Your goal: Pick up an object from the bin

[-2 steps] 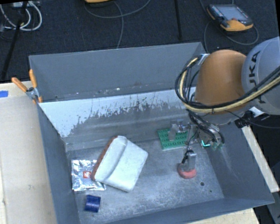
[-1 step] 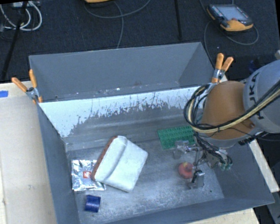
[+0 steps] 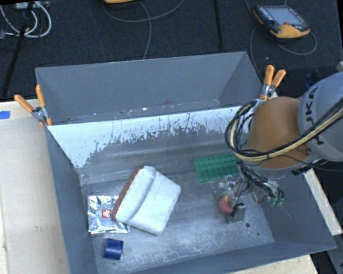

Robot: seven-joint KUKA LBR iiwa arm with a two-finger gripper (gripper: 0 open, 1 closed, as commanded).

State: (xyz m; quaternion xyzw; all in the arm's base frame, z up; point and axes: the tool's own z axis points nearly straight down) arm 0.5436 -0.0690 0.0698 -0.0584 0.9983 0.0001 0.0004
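My hand (image 3: 234, 209) is low over the bin (image 3: 153, 92) floor, at roughly 4 o'clock of it, with the arm in from 3 o'clock. The orange wrist cover (image 3: 274, 132) and cable loops (image 3: 229, 139) sit over it and hide most of it. I can't tell how far the hand is open or whether it has anything clamped.

A small red lump (image 3: 224, 204) sits right at the hand's tip, on its 9 o'clock side. It's against the hand or very nearly, and I can't tell whether it's gripped or just lying there.

- Green block (image 3: 215, 167): at 12 o'clock of the lump, near but apart. Its 3 o'clock end runs under the cables.
- White pad (image 3: 150, 200) with a brown edge: mid-floor, at 9 o'clock of the hand, well apart from it.
- Foil packet (image 3: 101, 214): at the pad's 9 o'clock edge, partly tucked under it.
- Blue piece (image 3: 113, 248): just beside the packet at its 6 o'clock, near the bin's 7 o'clock corner.
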